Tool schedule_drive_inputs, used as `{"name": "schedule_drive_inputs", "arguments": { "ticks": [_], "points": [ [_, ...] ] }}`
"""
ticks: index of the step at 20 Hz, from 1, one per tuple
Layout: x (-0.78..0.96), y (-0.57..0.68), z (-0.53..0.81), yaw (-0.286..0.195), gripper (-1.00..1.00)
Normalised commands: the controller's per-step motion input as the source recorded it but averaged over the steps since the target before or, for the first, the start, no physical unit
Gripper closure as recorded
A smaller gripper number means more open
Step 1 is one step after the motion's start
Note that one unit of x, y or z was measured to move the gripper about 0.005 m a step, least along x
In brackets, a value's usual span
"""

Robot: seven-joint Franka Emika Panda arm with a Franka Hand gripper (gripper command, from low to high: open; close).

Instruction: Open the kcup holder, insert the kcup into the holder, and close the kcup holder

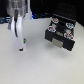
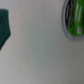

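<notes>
We see the arm reaching down over the pale table (image 1: pixel 35 67) on the exterior view's left, with the gripper (image 1: pixel 20 46) low above the surface. The kcup holder (image 1: pixel 60 31) sits well apart on the exterior view's right, and its drawer (image 1: pixel 59 35) stands pulled out toward the near side, pod slots exposed, so we judge the opening step done and the pickup of the kcup not yet done. In the wrist view a round green-topped object, most likely the kcup (image 2: pixel 74 19), lies at the frame edge on the bare table, not between the fingers; a dark green shape (image 2: pixel 4 27) shows at the opposite edge (too blurred to name). We cannot tell whether the jaws are open or closed. The open drawer leaves the slots reachable from above for insertion.
</notes>
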Motion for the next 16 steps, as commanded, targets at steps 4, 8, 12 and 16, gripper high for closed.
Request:
{"name": "schedule_drive_inputs", "arguments": {
  "ticks": [4,8,12,16],
  "points": [
    [-0.10,-0.01,-0.09,-0.074,-1.00],
    [0.00,0.39,0.16,0.000,-1.00],
    [-0.12,0.41,0.12,0.000,-1.00],
    [-0.24,0.30,0.00,0.000,-1.00]
  ]
}}
